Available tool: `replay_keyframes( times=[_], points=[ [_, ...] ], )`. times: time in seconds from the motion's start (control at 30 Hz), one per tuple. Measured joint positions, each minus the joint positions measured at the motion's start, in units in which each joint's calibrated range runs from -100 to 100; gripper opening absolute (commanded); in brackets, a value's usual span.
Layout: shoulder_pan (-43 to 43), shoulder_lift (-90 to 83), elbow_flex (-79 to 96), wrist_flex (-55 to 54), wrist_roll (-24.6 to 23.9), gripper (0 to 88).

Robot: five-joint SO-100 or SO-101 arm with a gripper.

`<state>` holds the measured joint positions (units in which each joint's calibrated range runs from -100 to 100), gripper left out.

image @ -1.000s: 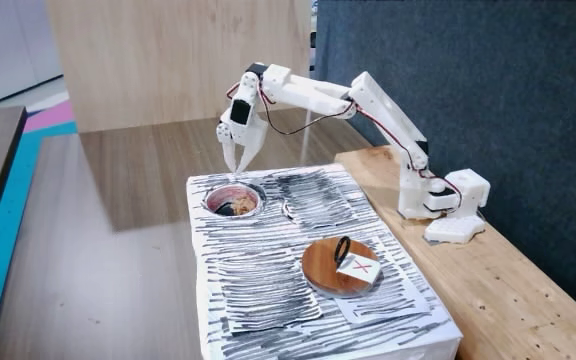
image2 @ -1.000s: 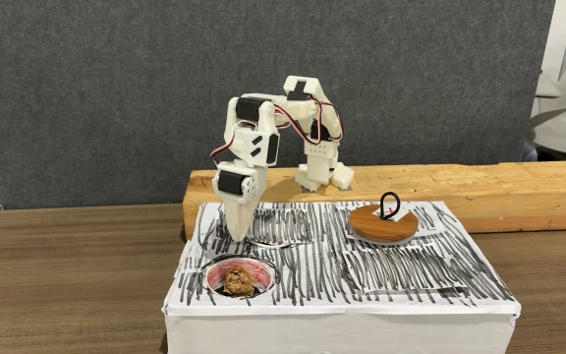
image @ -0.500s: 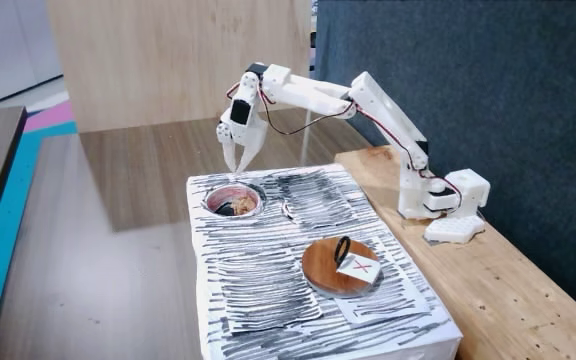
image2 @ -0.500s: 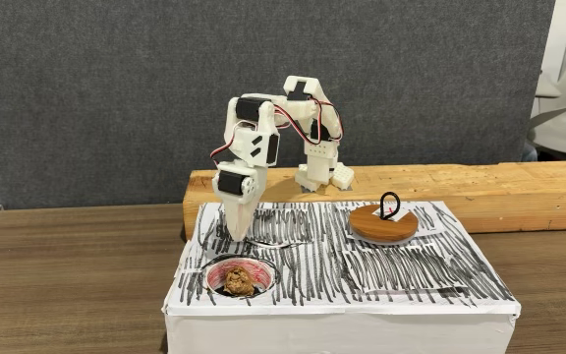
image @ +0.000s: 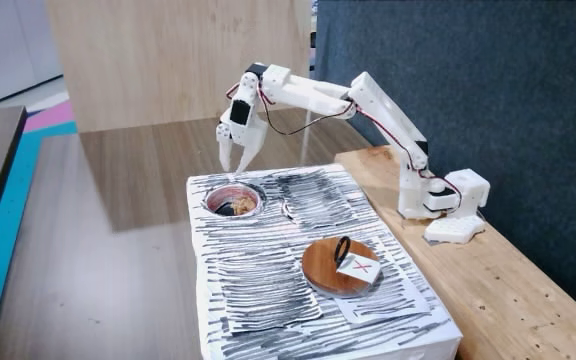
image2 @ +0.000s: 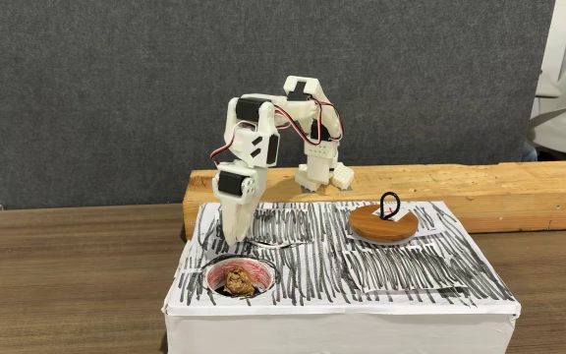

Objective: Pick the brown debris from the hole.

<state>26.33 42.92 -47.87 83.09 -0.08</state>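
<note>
Brown debris sits down in the hole near the striped box's far-left corner, a fixed view; gripper hangs above the hole's far rim, fingers nearly together. In the other fixed view, debris lies below and nearer the camera than the gripper; hole wall crowds it.

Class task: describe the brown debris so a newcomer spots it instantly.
Find the white box scribbled with black lines. Near its front-left corner in a fixed view sits a round pink-rimmed hole. Inside lies the small wrinkly tan lump, unlike the flat round wooden disc.
</note>
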Motion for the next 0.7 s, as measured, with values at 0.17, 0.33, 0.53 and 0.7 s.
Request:
replay_keyframes(
  times=[0.17, 0.33, 0.53, 0.7],
  points=[
    [0.1, 3.7, 0.0, 0.0, 0.0, 13.8],
    [0.1, 8.6, 0.0, 0.0, 0.0, 14.2],
    [0.1, 11.3, 0.0, 0.0, 0.0, 14.3],
    [0.1, 11.3, 0.0, 0.0, 0.0, 14.3]
  ],
)
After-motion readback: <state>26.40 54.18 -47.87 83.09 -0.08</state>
